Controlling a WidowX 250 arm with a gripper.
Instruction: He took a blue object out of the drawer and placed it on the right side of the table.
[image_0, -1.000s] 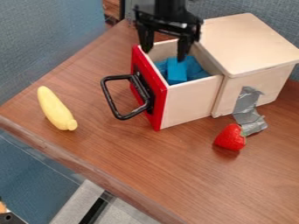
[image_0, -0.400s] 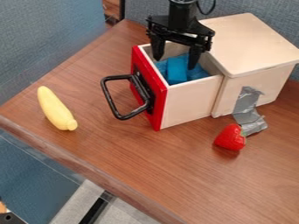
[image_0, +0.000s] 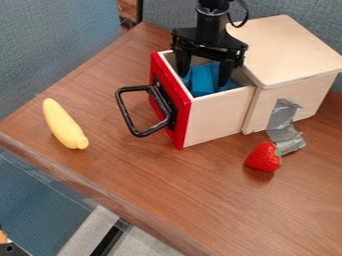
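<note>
Displaced toward five o'clock since the earlier frames, the hand (image_0: 203, 79) stood open, its fingers apart on either side of the blue block (image_0: 202, 82) as viewed. That block lay inside the drawer (image_0: 217, 119), at one o'clock. On the bench (image_0: 153, 185), a yellow banana (image_0: 63, 125) occupied nine o'clock; a strawberry (image_0: 264, 157), four.

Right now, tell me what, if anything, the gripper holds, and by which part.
Nothing is held; the gripper hangs open over the drawer with the blue block.
</note>
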